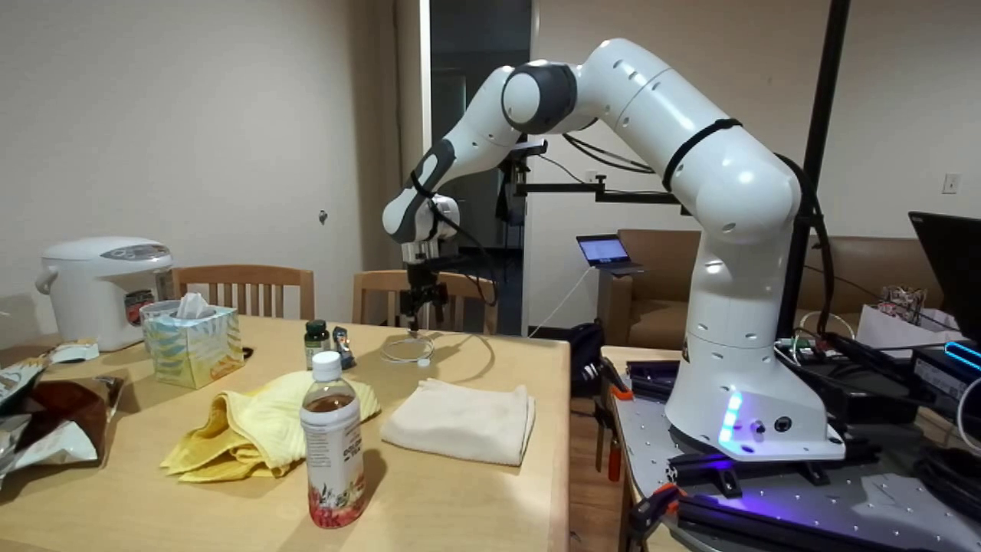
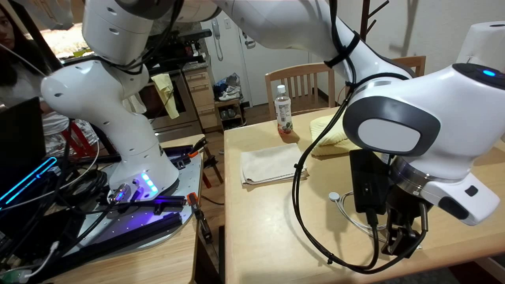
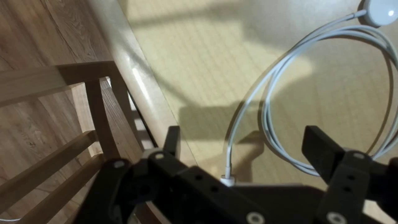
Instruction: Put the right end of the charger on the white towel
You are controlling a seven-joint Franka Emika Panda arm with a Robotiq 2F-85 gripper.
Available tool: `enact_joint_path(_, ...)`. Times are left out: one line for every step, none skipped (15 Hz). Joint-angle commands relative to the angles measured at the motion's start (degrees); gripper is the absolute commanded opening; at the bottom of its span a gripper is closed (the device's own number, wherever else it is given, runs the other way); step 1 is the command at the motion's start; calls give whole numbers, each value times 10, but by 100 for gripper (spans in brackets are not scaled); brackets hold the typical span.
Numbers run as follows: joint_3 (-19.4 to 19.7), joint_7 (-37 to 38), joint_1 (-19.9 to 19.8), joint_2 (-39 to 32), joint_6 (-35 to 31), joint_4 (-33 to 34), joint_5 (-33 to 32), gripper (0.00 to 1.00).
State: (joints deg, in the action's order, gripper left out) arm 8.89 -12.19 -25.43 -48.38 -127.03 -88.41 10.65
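Gripper [image 3: 242, 141], jaws wide, is hovering nr tabletop [image 1: 452, 502] edge, prob. pre-grasp on charger [image 3: 266, 118], next needing pinch + carry to towel [image 1: 460, 422] nr adjoining edge.

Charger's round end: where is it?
At the wrist view's top right corner, the round end lies on the table, just outside the coiled cable.

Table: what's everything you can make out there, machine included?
Charger: one, white, on table
White towel: one, off-white, near charger
Yellow towel: one, yellow, beside white towel
Drink bottle: one, white-capped, by yellow towel
Green bottle: one, green, near yellow towel
Packet: one, dark, beside green bottle
Tissue box: one, multicoloured, on table
Boiler: one, white, by tissue box
Snack bags: several, brown-silver, near boiler
Arm: one, white, over table
Gripper: one, black, open over charger
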Motion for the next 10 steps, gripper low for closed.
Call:
enact_joint_path(-8, -17, -12, -24, 25, 34, -11, 100)
enact_joint_path(-8, -18, -12, -28, 27, 38, -11, 100)
enact_joint_path(-8, -18, -13, -33, 27, 41, -12, 100)
enact_joint_path(-8, -20, -13, -35, 28, 42, -12, 100)
enact_joint_path(-8, -21, -14, -38, 28, 45, -12, 100)
enact_joint_path(-8, -21, -15, -42, 28, 48, -12, 100)
enact_joint_path(-8, -23, -16, -44, 28, 51, -12, 100)
enact_joint_path(-8, -24, -18, -46, 30, 53, -12, 100)
enact_joint_path(-12, -32, -25, -39, 29, 49, -6, 100)
enact_joint_path(-11, -31, -26, -37, 26, 48, -6, 100)
